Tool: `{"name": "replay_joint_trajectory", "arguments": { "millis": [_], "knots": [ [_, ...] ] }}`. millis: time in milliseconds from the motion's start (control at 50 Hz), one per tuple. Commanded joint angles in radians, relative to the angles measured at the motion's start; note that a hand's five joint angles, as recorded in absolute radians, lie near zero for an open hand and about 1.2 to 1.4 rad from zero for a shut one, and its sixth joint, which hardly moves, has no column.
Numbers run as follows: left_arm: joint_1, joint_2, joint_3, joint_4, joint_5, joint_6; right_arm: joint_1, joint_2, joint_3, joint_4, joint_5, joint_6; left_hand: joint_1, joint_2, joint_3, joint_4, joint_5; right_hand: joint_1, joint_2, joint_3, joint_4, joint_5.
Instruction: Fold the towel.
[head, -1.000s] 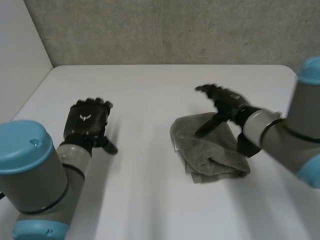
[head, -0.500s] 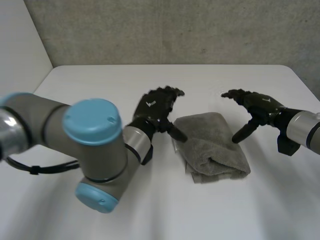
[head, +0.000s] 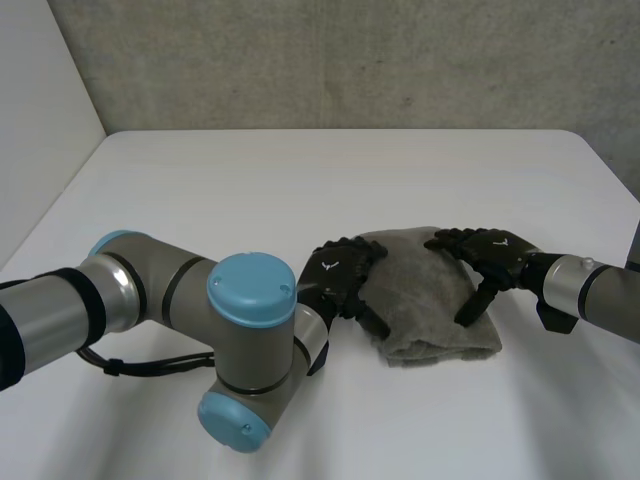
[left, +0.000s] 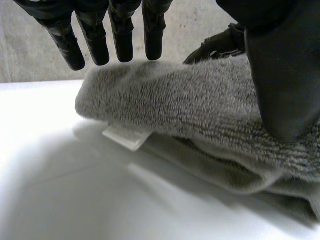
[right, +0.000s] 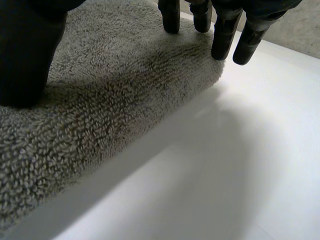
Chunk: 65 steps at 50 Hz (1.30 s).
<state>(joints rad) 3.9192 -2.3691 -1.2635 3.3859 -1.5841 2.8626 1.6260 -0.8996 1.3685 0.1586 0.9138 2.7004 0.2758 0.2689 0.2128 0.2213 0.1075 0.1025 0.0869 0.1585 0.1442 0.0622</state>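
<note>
surface: white table (head: 250, 190) | lying on it: folded grey towel (head: 425, 290), right of centre

The left hand (head: 336, 276) (swung in from afar) and right hand (head: 494, 252) now rest on the towel (head: 424, 295).

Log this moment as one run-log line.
stage: towel folded on table | left hand: open, at towel's left edge | right hand: open, at towel's right edge | held: nothing
</note>
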Motion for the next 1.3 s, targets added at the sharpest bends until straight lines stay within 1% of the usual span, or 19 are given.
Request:
{"name": "replay_joint_trajectory", "arguments": {
  "millis": [20,160,400,500,540,600,640,660,700,720,760,780,800,820,840,920,1000,1060,1300],
  "knots": [
    [0.002,-0.007,-0.011,0.001,0.003,0.011,-0.001,0.028,-0.014,-0.002,0.002,-0.016,0.005,0.012,-0.038,-0.047,-0.001,-0.103,-0.087,0.016,0.03,-0.062],
    [0.0,-0.027,-0.01,0.006,0.003,0.119,-0.003,0.045,-0.035,-0.002,0.0,-0.021,-0.004,0.003,-0.038,-0.047,-0.01,-0.103,-0.087,0.016,0.03,-0.062],
    [0.009,0.0,0.009,0.004,-0.002,0.13,0.0,0.025,-0.04,0.019,0.005,-0.008,-0.015,-0.008,-0.038,-0.047,-0.022,-0.103,-0.087,0.016,0.03,-0.062],
    [0.017,0.099,-0.002,0.004,-0.007,0.127,0.0,-0.074,-0.04,0.082,0.019,0.016,-0.048,-0.041,-0.038,-0.047,-0.054,-0.103,-0.087,0.016,0.03,-0.062],
    [0.026,0.133,-0.008,0.003,-0.01,0.127,0.0,-0.165,-0.042,0.091,0.057,0.102,-0.056,-0.05,-0.038,-0.047,-0.063,-0.103,-0.087,0.016,0.03,-0.062],
    [0.049,0.209,-0.019,-0.007,-0.013,0.126,-0.005,-0.2,-0.042,0.09,0.082,0.165,-0.08,-0.073,-0.038,-0.047,-0.086,-0.103,-0.087,0.016,0.03,-0.062],
    [0.074,0.281,-0.045,-0.014,-0.02,0.129,0.0,-0.266,-0.04,0.078,0.132,0.26,-0.08,-0.073,-0.038,-0.047,-0.086,-0.103,-0.087,0.016,0.03,-0.062],
    [0.074,0.281,-0.045,-0.014,-0.02,0.129,0.0,-0.266,-0.04,0.078,0.132,0.26,-0.08,-0.073,-0.038,-0.047,-0.086,-0.103,-0.087,0.016,0.03,-0.062],
    [0.104,0.349,-0.06,-0.046,-0.042,0.13,0.002,-0.339,-0.028,0.067,0.203,0.33,-0.08,-0.073,-0.038,-0.047,-0.086,-0.103,-0.087,0.016,0.03,-0.062],
    [0.104,0.349,-0.06,-0.046,-0.042,0.13,0.002,-0.34,-0.028,0.067,0.203,0.331,-0.08,-0.073,-0.038,-0.047,-0.086,-0.103,-0.087,0.016,0.03,-0.062],
    [0.118,0.384,-0.066,-0.074,-0.065,0.132,0.003,-0.401,-0.019,0.058,0.311,0.358,-0.08,-0.073,-0.038,-0.047,-0.086,-0.103,-0.087,0.016,0.03,-0.062],
    [0.136,0.424,-0.07,-0.118,-0.098,0.135,0.003,-0.401,-0.019,0.058,0.312,0.358,-0.08,-0.073,-0.038,-0.047,-0.086,-0.103,-0.087,0.016,0.03,-0.062],
    [0.137,0.424,-0.07,-0.118,-0.099,0.135,0.005,-0.426,-0.016,0.052,0.366,0.367,-0.08,-0.073,-0.038,-0.047,-0.086,-0.103,-0.087,0.016,0.03,-0.062],
    [0.159,0.457,-0.07,-0.167,-0.135,0.145,0.005,-0.426,-0.016,0.052,0.367,0.368,-0.08,-0.073,-0.038,-0.047,-0.086,-0.103,-0.087,0.016,0.03,-0.062],
    [0.182,0.488,-0.068,-0.209,-0.161,0.165,0.009,-0.449,-0.009,0.041,0.416,0.371,-0.083,-0.076,-0.038,-0.047,-0.089,-0.103,-0.087,0.016,0.03,-0.062],
    [0.23,0.531,-0.063,-0.282,-0.203,0.228,0.06,-0.521,-0.006,0.006,0.513,0.366,-0.097,-0.091,-0.038,-0.047,-0.104,-0.103,-0.087,0.016,0.03,-0.062],
    [0.258,0.582,-0.057,-0.371,-0.214,0.316,0.087,-0.545,-0.005,-0.001,0.54,0.358,-0.098,-0.091,-0.038,-0.047,-0.104,-0.103,-0.087,0.016,0.03,-0.062],
    [0.264,0.593,-0.056,-0.413,-0.215,0.334,0.103,-0.559,-0.006,-0.001,0.547,0.355,-0.098,-0.091,-0.038,-0.047,-0.104,-0.103,-0.087,0.016,0.03,-0.062],
    [0.336,0.594,-0.034,-0.464,-0.203,0.31,0.104,-0.593,0.006,-0.002,0.543,0.349,-0.098,-0.091,-0.038,-0.047,-0.104,-0.103,-0.087,0.016,0.03,-0.062]
  ]
}}
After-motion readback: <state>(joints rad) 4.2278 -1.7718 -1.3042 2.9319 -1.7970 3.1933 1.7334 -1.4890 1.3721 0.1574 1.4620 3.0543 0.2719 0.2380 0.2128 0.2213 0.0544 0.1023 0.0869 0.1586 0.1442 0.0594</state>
